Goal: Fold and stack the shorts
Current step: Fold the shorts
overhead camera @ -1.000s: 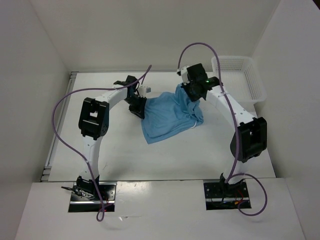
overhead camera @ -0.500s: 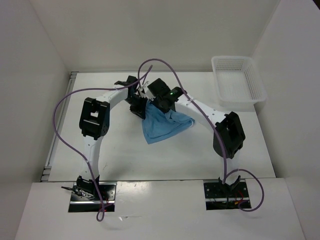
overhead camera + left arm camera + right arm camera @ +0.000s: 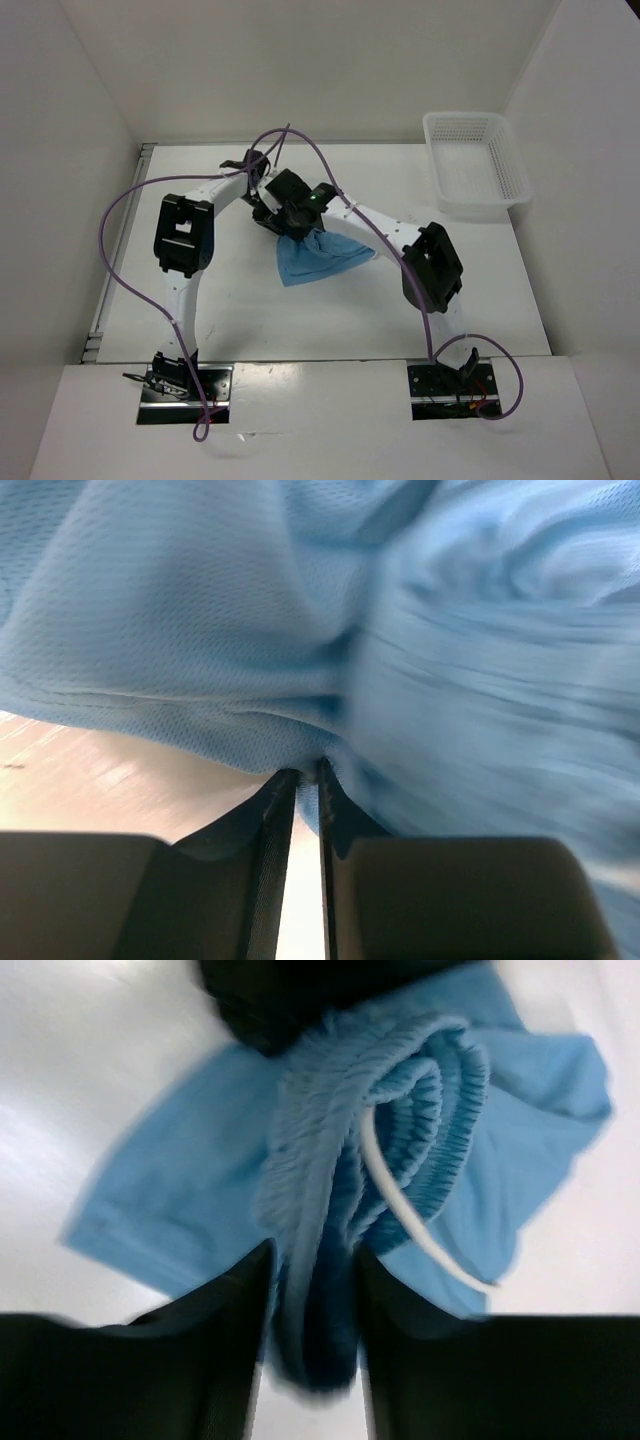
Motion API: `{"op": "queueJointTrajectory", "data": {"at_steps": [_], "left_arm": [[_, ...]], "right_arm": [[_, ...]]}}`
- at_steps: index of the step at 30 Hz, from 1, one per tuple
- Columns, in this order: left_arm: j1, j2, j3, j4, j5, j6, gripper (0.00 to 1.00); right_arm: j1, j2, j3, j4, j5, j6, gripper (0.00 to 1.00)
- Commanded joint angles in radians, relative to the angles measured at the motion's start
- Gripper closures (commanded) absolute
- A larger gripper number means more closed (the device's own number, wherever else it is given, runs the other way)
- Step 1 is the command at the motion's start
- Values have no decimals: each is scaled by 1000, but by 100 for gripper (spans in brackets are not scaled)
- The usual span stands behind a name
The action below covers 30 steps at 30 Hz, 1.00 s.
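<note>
At left gripper (image 3: 302, 775): jaws nearly together, clamped on a thin fold of hem of the shorts (image 3: 318, 258), right at the tips. Rest of that cloth beyond and above the tips, filling the wrist view; strip of bare table (image 3: 90, 780) to one side below the hem. At right gripper (image 3: 310, 1260): fingers apart, gathered waistband (image 3: 400, 1090) rolled up and lodged in the gap, touching both inner faces. Cannot tell whether pressed or already slack there; view blurred. Drawstring (image 3: 400, 1210) trailing out of the roll, off to one side of the tips, loose end on the cloth. Flat part of the shorts spread beyond the right tips and to either side. From above, both grippers close together at one corner of the bundle, right wrist lying over the left; no saying which is nearer, both at the cloth. Bundle a flattened wedge on the table, long axis running from the two sets of jaws outward toward the right arm's side, point of the wedge toward the near edge. Basket (image 3: 433, 150) well apart, no part in this. Judged mid-fold, stack not yet made. Next move probably turns on laying the waistband roll down past the left tips, across that long axis; drawstring liable to snag.
</note>
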<state>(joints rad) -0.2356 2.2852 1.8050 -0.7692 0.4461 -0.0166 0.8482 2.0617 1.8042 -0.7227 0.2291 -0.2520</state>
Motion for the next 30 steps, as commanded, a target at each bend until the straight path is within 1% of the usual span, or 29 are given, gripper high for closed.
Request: {"op": "queueJointTrajectory", "data": {"at_steps": [1, 4, 6, 7, 8, 9, 10, 11, 12, 14, 15, 16, 17, 20, 21, 23, 26, 30], "left_arm": [[18, 28, -1, 8, -133, 17, 77], [30, 28, 24, -2, -158, 17, 67], [51, 16, 34, -12, -191, 17, 62], [71, 5, 43, -12, -202, 17, 55], [82, 5, 43, -12, -214, 17, 51], [94, -10, 53, -22, -215, 17, 49], [110, -32, 66, -22, -215, 17, 47], [134, -41, 77, -31, -205, 17, 44], [143, -53, 86, -45, -181, 17, 43], [144, -88, 111, -70, -170, 17, 39], [144, -101, 111, -70, -159, 17, 36], [134, -124, 120, -80, -146, 17, 36], [112, -133, 120, -90, -132, 17, 34], [69, -156, 120, -99, -83, 17, 31], [35, -156, 120, -99, -83, 17, 31], [7, -156, 129, -99, -83, 17, 30], [-25, -132, 139, -99, -83, 17, 30], [-36, -96, 139, -117, -116, 17, 30]], "right_arm": [[63, -26, 109, 2, -187, 20, 45], [95, -46, 162, -30, -319, 48, 32], [95, -58, 191, -41, -361, 59, 30], [95, -78, 192, -41, -361, 50, 30], [95, -90, 192, -29, -334, 36, 30], [95, -104, 158, -20, -301, 10, 32], [95, -136, 126, -9, -236, -4, 34], [83, -155, 88, 0, -219, -19, 39], [69, -172, 2, 11, -208, -32, 41], [5, -219, -89, 22, -198, -43, 46], [-20, -232, -176, 22, -198, -43, 46], [-65, -245, -215, 46, -198, -67, 48], [-87, -265, -280, 57, -188, -76, 48], [-145, -284, -376, 118, -166, -110, 48], [-146, -284, -393, 132, -157, -124, 48], [-146, -284, -433, 176, -168, -147, 47], [-146, -284, -433, 212, -218, -156, 46], [-146, -284, -411, 212, -373, -112, 43]]}}
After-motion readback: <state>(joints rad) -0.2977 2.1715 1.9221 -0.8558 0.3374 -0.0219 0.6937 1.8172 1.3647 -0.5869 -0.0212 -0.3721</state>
